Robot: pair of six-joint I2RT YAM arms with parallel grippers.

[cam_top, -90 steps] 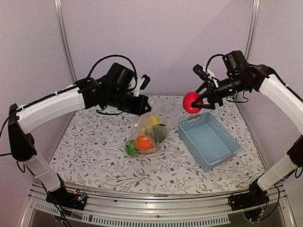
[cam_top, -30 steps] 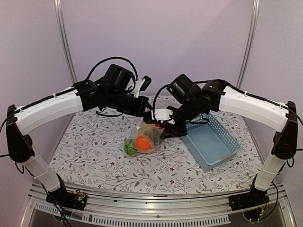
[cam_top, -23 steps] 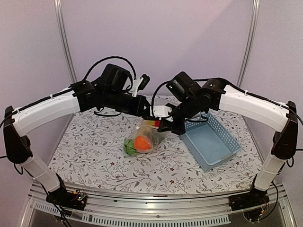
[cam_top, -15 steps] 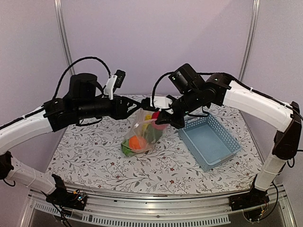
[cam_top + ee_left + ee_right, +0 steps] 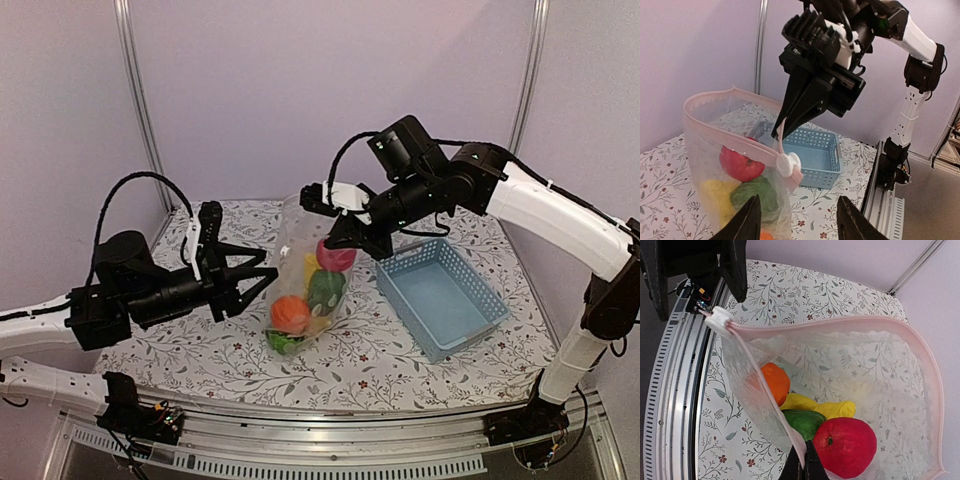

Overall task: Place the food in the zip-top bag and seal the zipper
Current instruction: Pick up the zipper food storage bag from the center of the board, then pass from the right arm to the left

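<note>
**Open bag hung by its mouth edge, fruit pooled at the bottom**

The clear crinkly zip-top bag (image 5: 303,262) is thin, wrinkled film. It hangs upright over the middle of the flower-printed tablecloth (image 5: 190,340), with its lower end down at the cloth. Its mouth gapes in a wide loop, rimmed by the pale pink zipper strip (image 5: 840,322). A small white plastic slider (image 5: 788,164) sits on that strip.

Smooth, glossy toy fruit lies inside: a round red apple (image 5: 845,446), a round orange (image 5: 774,382), a curved yellow piece (image 5: 827,409) and a dark green piece (image 5: 802,422).

The right gripper (image 5: 802,466) has its black fingers pressed together, pinching the strip on the near wall of the mouth. The left gripper (image 5: 262,285) is high on the bag's left with its fingers spread, just beside the film; whether they touch it cannot be told.

A light-blue slotted plastic basket (image 5: 404,310), rectangular, sits on the cloth to the right of the bag, apart from it.
</note>
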